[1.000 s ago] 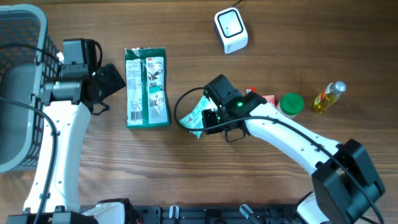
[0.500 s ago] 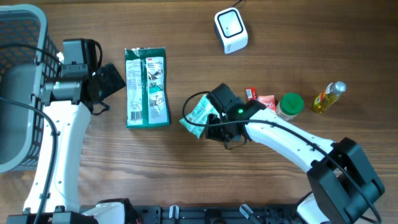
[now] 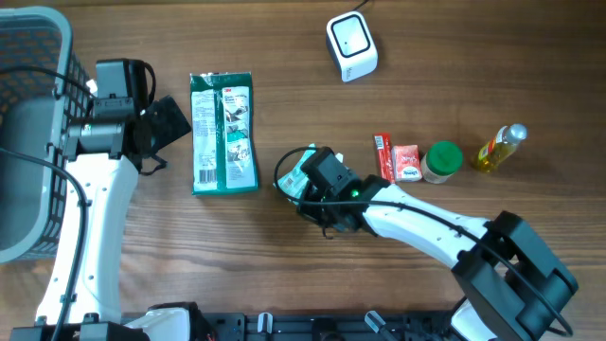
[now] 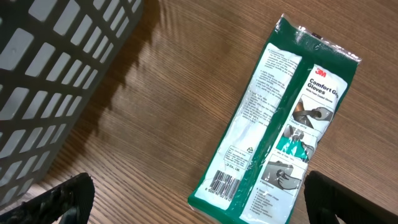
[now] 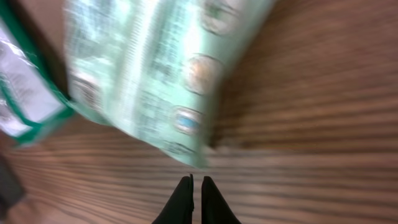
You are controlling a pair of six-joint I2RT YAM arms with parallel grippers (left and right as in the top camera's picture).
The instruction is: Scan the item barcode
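Observation:
A pale green packet point(image 3: 295, 176) lies mid-table and fills the top of the right wrist view point(image 5: 155, 74), blurred. My right gripper point(image 5: 196, 179) is shut; its black tips sit just short of the packet's near edge, with nothing seen between them. From overhead the right gripper point(image 3: 309, 189) is partly hidden by its own wrist over the packet. A dark green glove packet point(image 3: 223, 133) lies further left, its barcode point(image 4: 225, 182) facing up. My left gripper point(image 4: 199, 208) is open, its fingers point(image 4: 62, 196) wide apart near that packet's end. A white scanner point(image 3: 351, 45) stands at the back.
A grey basket point(image 3: 28, 57) stands at the left edge. Right of the pale packet stand a slim red box point(image 3: 383, 157), a small red and white box point(image 3: 406, 163), a green-lidded jar point(image 3: 441, 160) and a yellow bottle point(image 3: 499, 148).
My right wrist has swung toward the table's front and slightly left, uncovering the red boxes. The pale packet has stayed about where it was. The left arm has not moved.

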